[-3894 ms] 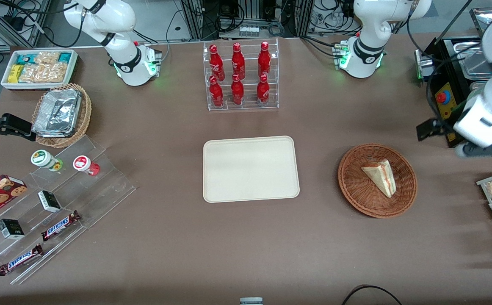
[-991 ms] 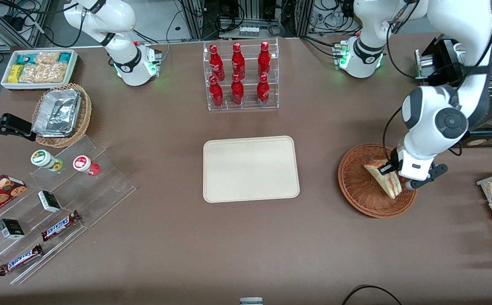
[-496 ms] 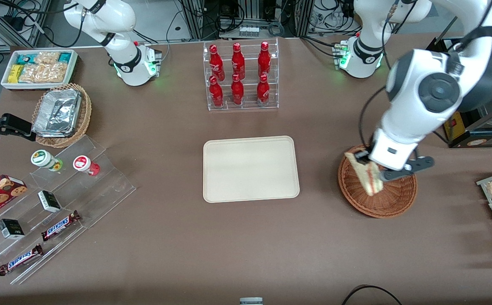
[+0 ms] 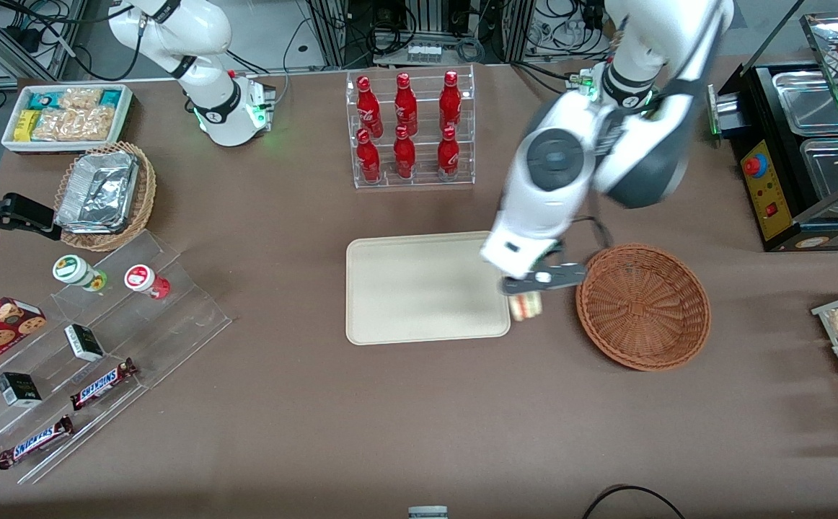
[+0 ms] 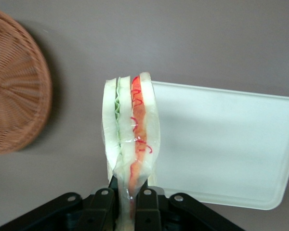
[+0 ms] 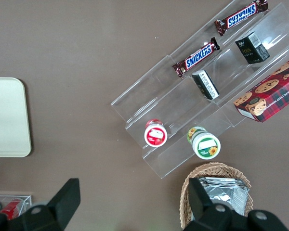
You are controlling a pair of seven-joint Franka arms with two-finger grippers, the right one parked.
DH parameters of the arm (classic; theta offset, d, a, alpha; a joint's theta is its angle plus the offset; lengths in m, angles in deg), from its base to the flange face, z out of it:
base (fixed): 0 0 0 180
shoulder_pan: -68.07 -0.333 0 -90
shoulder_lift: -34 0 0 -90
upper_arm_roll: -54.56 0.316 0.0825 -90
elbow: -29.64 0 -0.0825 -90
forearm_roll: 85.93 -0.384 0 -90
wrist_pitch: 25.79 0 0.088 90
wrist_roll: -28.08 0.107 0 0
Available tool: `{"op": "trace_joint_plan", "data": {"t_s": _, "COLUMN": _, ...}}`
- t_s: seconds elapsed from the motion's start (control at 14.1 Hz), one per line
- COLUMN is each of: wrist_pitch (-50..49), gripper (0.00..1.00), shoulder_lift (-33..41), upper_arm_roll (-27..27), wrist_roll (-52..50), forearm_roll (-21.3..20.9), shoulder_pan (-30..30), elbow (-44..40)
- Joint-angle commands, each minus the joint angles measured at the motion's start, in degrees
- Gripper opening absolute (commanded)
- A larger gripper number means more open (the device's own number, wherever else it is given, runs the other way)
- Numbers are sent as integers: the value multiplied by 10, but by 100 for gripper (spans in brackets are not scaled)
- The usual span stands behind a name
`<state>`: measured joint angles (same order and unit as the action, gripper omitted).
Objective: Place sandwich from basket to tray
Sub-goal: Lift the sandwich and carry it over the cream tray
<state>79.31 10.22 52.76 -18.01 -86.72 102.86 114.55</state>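
Note:
My gripper (image 4: 527, 287) (image 5: 130, 204) is shut on the sandwich (image 5: 130, 130) and holds it in the air. In the front view only the sandwich's lower end (image 4: 526, 305) shows beneath the hand, between the basket and the tray's edge. The wrist view shows its pale bread with green and red-orange filling, pinched at its narrow end between the two black fingers. The round reddish-brown basket (image 4: 642, 306) (image 5: 14, 91) has nothing in it. The cream tray (image 4: 426, 287) (image 5: 221, 144) (image 6: 7, 118) lies flat at the table's middle with nothing on it.
A clear rack of red bottles (image 4: 410, 130) stands farther from the front camera than the tray. Toward the parked arm's end are a tan basket of foil containers (image 4: 105, 194), a white snack bin (image 4: 65, 115) and acrylic steps with snacks (image 4: 94, 360). A black appliance (image 4: 787, 144) sits toward the working arm's end.
My gripper has lifted the sandwich out of the basket and carried it sideways to the tray's edge. The basket now holds nothing.

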Motion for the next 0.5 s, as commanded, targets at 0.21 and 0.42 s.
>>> {"op": "trace_joint_plan", "data": {"t_s": 0.21, "wrist_pitch": 58, "gripper": 0, "shoulder_lift": -86, "upper_arm_roll": 8, "wrist_roll": -37, "forearm_roll": 9, "shoulder_pan": 76, "elbow": -53}}
{"op": "trace_joint_plan", "data": {"t_s": 0.42, "wrist_pitch": 106, "gripper": 0, "shoulder_lift": -120, "upper_arm_roll": 8, "wrist_roll": -37, "forearm_roll": 27, "shoulder_pan": 91, "elbow": -52}}
